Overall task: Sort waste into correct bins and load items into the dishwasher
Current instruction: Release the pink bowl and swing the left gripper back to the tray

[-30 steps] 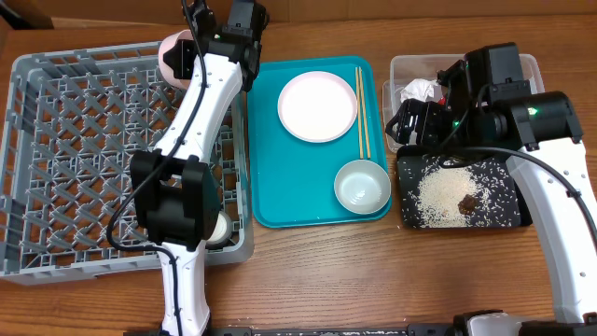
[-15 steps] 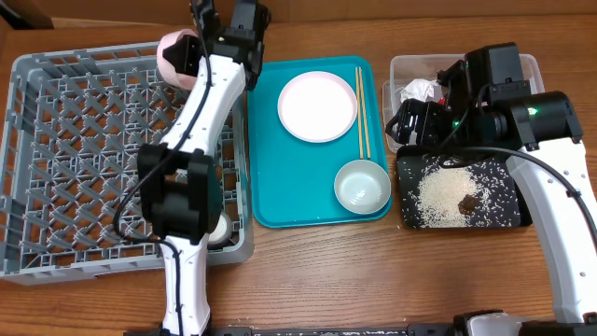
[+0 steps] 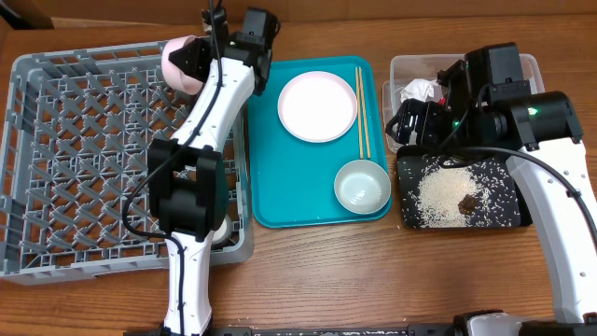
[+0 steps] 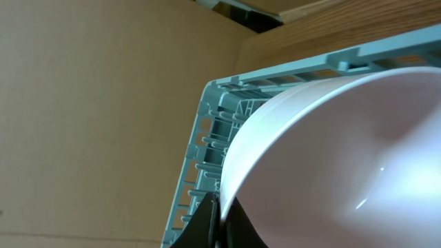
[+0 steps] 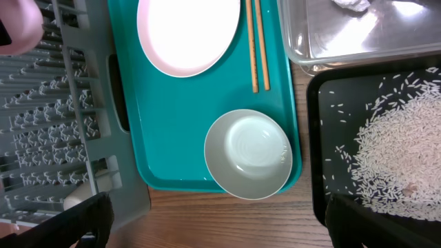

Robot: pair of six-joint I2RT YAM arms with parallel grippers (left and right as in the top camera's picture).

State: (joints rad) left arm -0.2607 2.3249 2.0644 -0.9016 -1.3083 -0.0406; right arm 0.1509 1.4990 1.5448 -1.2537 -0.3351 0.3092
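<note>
A wooden counter (image 3: 317, 280) is seen under everything, its warm brown grain running lengthwise in the overhead view. The left of the left wrist view is filled by a plain tan cardboard panel (image 4: 89, 117), and a dark gap (image 4: 251, 17) is shown at its upper edge. The counter is lit evenly, and only soft shadows are cast.

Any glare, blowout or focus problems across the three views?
Left wrist: the pink bowl fills the lower right of the frame at very close range, with two small specular glints; the rack wall behind it is readable. Right wrist: the plate is blown out to flat white; the rice looks sharp. Overhead: even light, soft shadows, crisp edges.
</note>
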